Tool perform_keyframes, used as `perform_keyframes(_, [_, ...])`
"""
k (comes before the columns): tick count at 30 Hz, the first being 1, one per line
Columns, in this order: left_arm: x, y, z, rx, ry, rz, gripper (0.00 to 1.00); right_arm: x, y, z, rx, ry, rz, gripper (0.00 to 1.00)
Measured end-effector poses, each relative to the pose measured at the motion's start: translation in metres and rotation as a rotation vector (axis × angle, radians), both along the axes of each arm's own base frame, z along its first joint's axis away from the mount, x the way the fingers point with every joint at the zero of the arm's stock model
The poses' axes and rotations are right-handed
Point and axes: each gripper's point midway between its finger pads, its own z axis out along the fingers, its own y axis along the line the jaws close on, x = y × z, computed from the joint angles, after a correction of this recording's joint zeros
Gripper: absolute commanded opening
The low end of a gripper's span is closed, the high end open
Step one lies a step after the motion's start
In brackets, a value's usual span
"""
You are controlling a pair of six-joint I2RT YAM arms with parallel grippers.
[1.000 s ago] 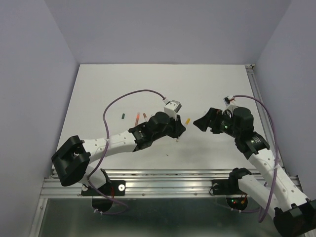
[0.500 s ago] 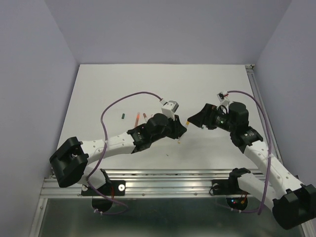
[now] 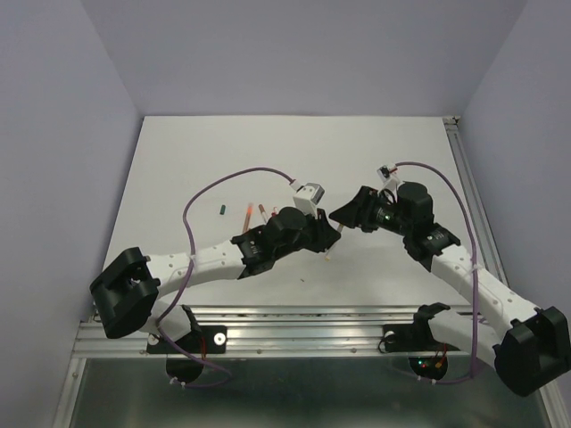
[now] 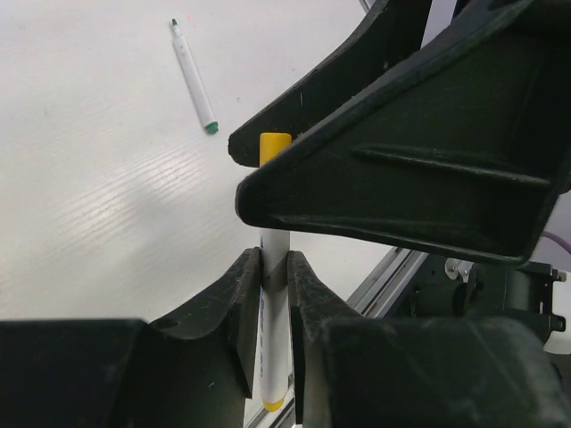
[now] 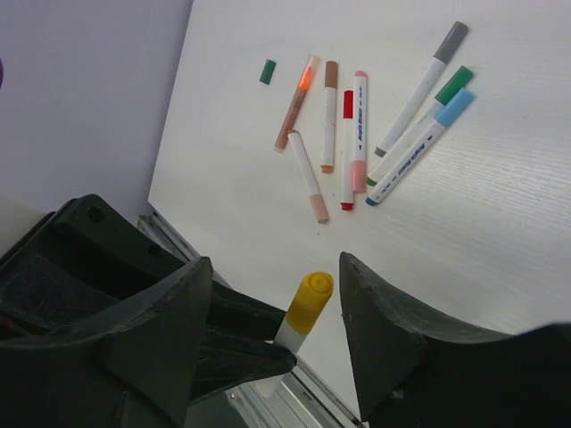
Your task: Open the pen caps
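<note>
My left gripper [image 4: 274, 267] is shut on the white barrel of a pen [image 4: 272, 303] and holds it upright above the table. The pen's yellow cap [image 5: 310, 301] is on its upper end. My right gripper [image 5: 272, 260] is open, one finger on each side of the yellow cap [image 4: 274, 145], with a gap on both sides. In the top view the left gripper [image 3: 323, 234] and right gripper [image 3: 344, 217] meet near the middle of the table.
Several capped pens [image 5: 359, 134] lie in a loose bunch on the white table, among them grey [image 5: 419, 85], green [image 5: 415, 134] and blue [image 5: 419, 147] ones. A loose dark green cap [image 5: 268, 71] lies apart. An uncapped green-tipped pen [image 4: 194, 78] lies alone. The metal rail [image 3: 294, 314] runs along the near edge.
My right gripper has moved left up to the held pen, its fingers now straddle the yellow cap, and its jaws have narrowed. The left gripper kept its hold, shifting only slightly.
</note>
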Motion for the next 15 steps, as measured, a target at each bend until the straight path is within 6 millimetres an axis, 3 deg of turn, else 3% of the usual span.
perform_keyframes(11, [0.001, 0.001, 0.006, -0.016, -0.002, 0.027, 0.00, 0.005, 0.009, -0.002, 0.004, 0.018, -0.029, 0.26])
perform_keyframes(12, [0.002, 0.002, 0.007, -0.020, -0.003, 0.032, 0.00, 0.005, 0.009, -0.002, 0.004, 0.018, -0.031, 0.17])
perform_keyframes(15, [0.002, 0.003, 0.011, -0.029, -0.004, 0.040, 0.00, 0.005, 0.011, -0.001, 0.012, 0.024, -0.037, 0.07])
